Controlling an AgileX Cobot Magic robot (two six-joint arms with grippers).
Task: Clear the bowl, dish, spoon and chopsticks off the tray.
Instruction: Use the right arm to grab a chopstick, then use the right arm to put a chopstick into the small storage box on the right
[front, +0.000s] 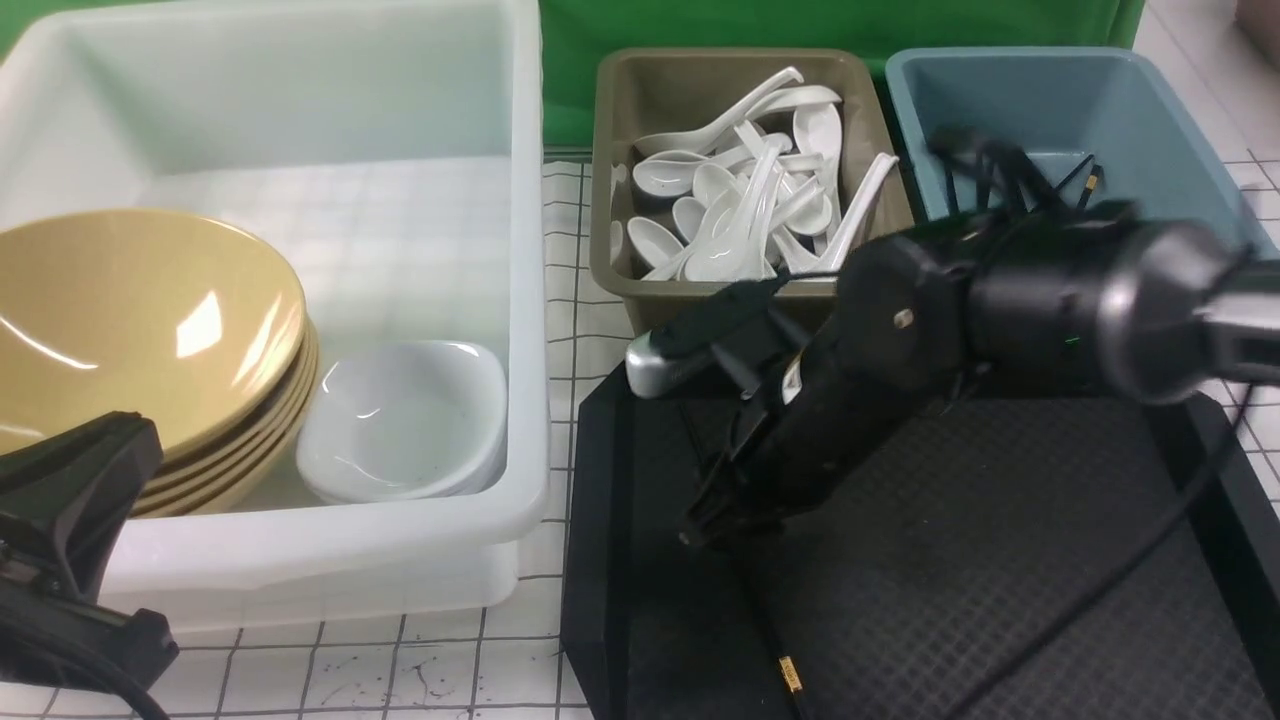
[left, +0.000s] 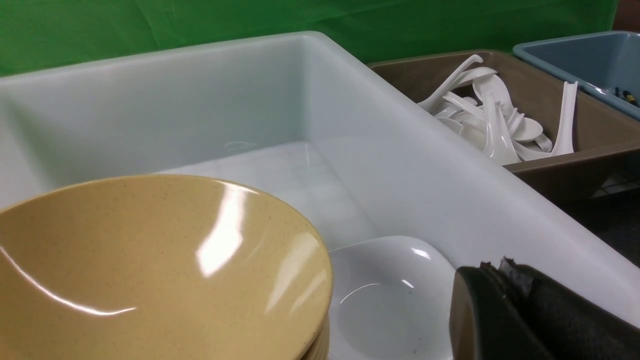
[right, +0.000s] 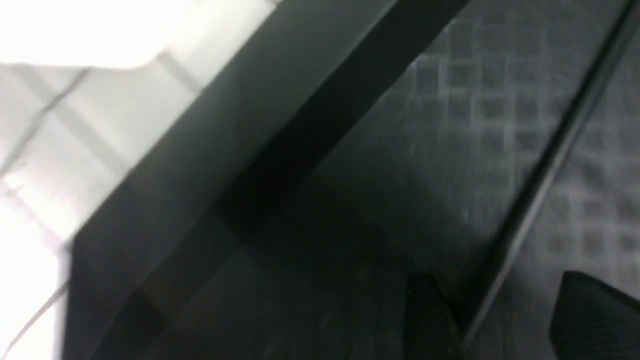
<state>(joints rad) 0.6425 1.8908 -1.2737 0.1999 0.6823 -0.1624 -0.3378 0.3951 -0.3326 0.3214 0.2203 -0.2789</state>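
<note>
The black chopsticks (front: 789, 672) lie on the black tray (front: 1000, 600), running from under my right gripper (front: 700, 522) toward the tray's front edge. In the right wrist view my right gripper (right: 497, 287) is open, with one dark finger (right: 425, 310) on each side of the chopsticks (right: 540, 170), low over the tray (right: 440, 125). The yellow bowl (front: 130, 320) tops a stack in the white tub (front: 530, 300), beside the white dish (front: 405, 420). Spoons (front: 740, 200) fill the olive bin. My left gripper (left: 495, 272) is shut and empty, near the tub's front corner (front: 90, 470).
The olive bin (front: 610, 180) and a blue bin (front: 1160, 110) holding other chopsticks stand behind the tray. The white tub takes up the left half of the gridded tabletop (front: 400, 670). My right arm and its cable cross over the tray.
</note>
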